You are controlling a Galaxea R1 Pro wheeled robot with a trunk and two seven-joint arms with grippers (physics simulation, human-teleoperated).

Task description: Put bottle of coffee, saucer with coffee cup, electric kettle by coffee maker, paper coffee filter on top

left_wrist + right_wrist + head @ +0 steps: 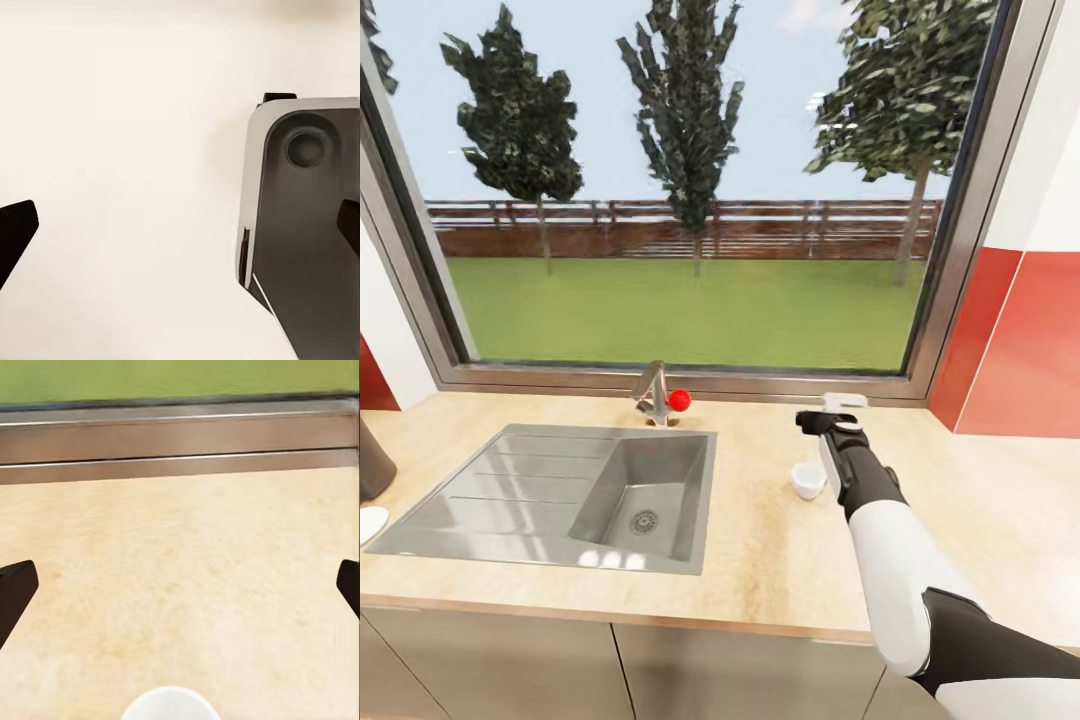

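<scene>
- Coffee cup (807, 481): small white cup, upright on the table (760, 560), to the right of the sink (560, 495), well short of the window sill.
- Right gripper (838, 412) reaches out over the table past the cup; cup sits just beside the forearm at approx 9 o'clock, nearer the robot than the fingertips.
- Right wrist cam: cup rim (171, 706) peeks in at the 6 o'clock edge, centred betw. the two dark fingertips (15, 589). Jaws spread wide, nothing held.
- Handling guess: light, stiff, prob. ceramic, so smooth and breakable. Take it across the rim or body w/ moderate squeeze; no handle visible from here.
- Jaws seem too far fwd; I'd expect a pull-back and drop before closing.
- Left gripper (180, 225): jaws wide apart, empty, pale surface below, a grey-and-white robot part alongside.
- Dark object (372, 462) and white disc (370, 522) at the far left edge, approx 9 o'clock; can't tell what they are.
</scene>
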